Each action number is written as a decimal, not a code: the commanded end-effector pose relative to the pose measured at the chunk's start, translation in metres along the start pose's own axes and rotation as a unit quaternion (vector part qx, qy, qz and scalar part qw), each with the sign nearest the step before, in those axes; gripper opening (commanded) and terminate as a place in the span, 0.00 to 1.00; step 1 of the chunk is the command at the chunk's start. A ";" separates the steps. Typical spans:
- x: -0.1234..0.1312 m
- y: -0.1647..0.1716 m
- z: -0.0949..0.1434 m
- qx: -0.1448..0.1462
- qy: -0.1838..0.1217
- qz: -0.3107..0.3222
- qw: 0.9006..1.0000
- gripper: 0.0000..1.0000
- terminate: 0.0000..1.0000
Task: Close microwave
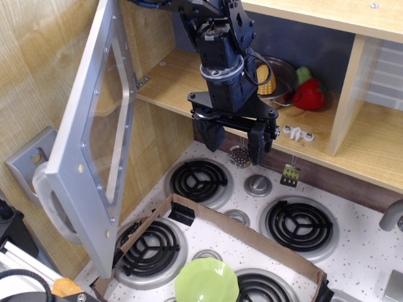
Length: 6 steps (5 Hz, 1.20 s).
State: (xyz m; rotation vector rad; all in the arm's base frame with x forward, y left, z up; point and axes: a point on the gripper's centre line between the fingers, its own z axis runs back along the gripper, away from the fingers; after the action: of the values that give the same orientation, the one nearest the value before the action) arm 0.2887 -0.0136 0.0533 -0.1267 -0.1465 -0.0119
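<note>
While the black hand [234,139] hangs released, the silver-grey plastic microwave door [94,138] stands open to its left.
Light, stiff, smooth; push its flat panel.

Matt silver-grey plastic microwave [85,151] door, clear glossy window, wooden shelf [182,82].

no text, label, brand, number or sign can be read anywhere in the view.
</note>
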 end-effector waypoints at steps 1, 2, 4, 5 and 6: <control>0.000 0.000 0.000 0.000 0.000 0.000 1.000 1.00 0.00; -0.001 0.006 0.019 -0.002 -0.002 -0.015 1.000 1.00 0.00; -0.011 0.022 0.071 0.055 0.006 -0.038 0.998 1.00 0.00; -0.019 0.032 0.102 0.083 0.018 -0.042 0.995 1.00 0.00; -0.029 0.045 0.130 0.108 0.046 -0.066 0.991 1.00 0.00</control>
State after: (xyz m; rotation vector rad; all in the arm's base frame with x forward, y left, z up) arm 0.2352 0.0484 0.1587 0.0897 -0.0032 -0.1394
